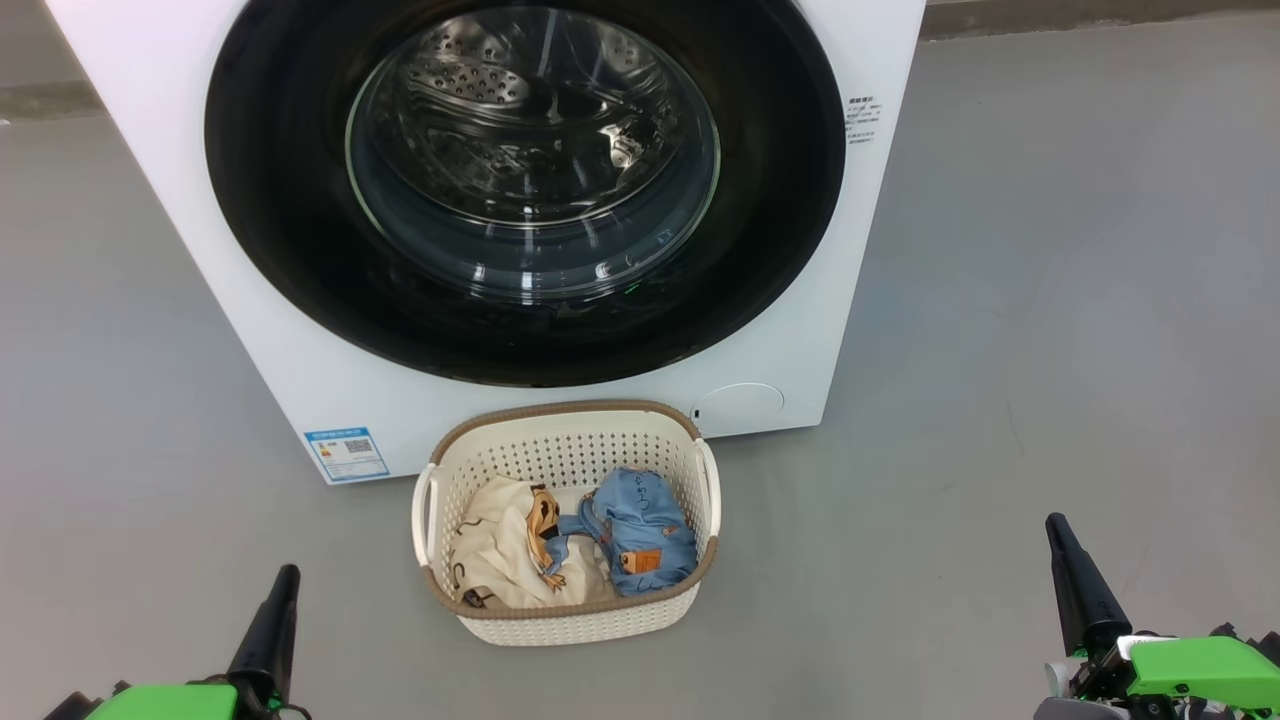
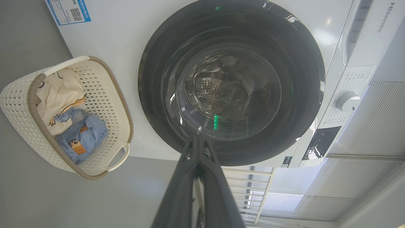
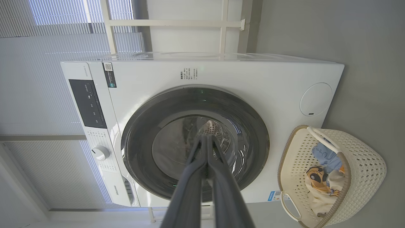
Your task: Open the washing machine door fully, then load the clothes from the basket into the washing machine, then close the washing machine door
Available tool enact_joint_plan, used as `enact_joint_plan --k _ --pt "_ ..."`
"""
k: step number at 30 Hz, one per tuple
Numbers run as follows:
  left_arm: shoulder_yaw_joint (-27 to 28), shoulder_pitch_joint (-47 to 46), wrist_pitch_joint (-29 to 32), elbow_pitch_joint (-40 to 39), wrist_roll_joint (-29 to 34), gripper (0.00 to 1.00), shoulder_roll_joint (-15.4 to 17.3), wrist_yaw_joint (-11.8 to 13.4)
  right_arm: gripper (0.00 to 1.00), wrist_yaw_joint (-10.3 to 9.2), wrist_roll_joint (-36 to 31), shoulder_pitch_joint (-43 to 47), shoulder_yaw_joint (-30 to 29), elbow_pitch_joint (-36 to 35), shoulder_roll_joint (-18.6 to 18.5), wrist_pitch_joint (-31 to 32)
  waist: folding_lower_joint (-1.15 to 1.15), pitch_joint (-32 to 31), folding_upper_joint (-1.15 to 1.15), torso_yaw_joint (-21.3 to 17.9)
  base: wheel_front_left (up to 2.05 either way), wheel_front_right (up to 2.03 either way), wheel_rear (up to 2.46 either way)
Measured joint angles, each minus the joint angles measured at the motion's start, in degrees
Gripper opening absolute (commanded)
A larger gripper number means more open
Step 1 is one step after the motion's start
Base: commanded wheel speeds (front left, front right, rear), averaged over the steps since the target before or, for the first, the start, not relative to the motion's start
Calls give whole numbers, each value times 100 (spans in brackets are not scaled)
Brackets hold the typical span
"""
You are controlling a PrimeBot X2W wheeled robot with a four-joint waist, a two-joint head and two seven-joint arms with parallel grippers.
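Observation:
The white washing machine (image 1: 850, 330) stands ahead with its round black-rimmed door (image 1: 280, 200) flush against the front, the steel drum visible through the glass. On the floor before it sits the cream basket (image 1: 575, 620) holding the clothes: a cream garment (image 1: 495, 550) and a blue denim one (image 1: 640, 530). My left gripper (image 1: 285, 575) is low at the left, shut and empty. Low at the right is my right gripper (image 1: 1055, 525), also shut on nothing. Both wrist views look along closed fingers (image 2: 197, 148) (image 3: 205, 142) toward the door (image 2: 310, 82) (image 3: 253, 126) and basket (image 2: 19, 107) (image 3: 370, 164).
Grey floor (image 1: 1050, 300) surrounds the machine and basket. A blue label sticker (image 1: 346, 453) and a round service flap (image 1: 740, 405) mark the machine's lower front. The control panel with its knob (image 3: 100, 153) is at the machine's top; window blinds (image 3: 38, 104) hang behind.

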Motion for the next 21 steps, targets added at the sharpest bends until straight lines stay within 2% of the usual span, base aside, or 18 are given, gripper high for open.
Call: enact_joint_plan --k 21 --pt "0 0 0 0 0 0 0 0 0 0 0 0 0 0 0 0 0 0 0 0 0 0 0"
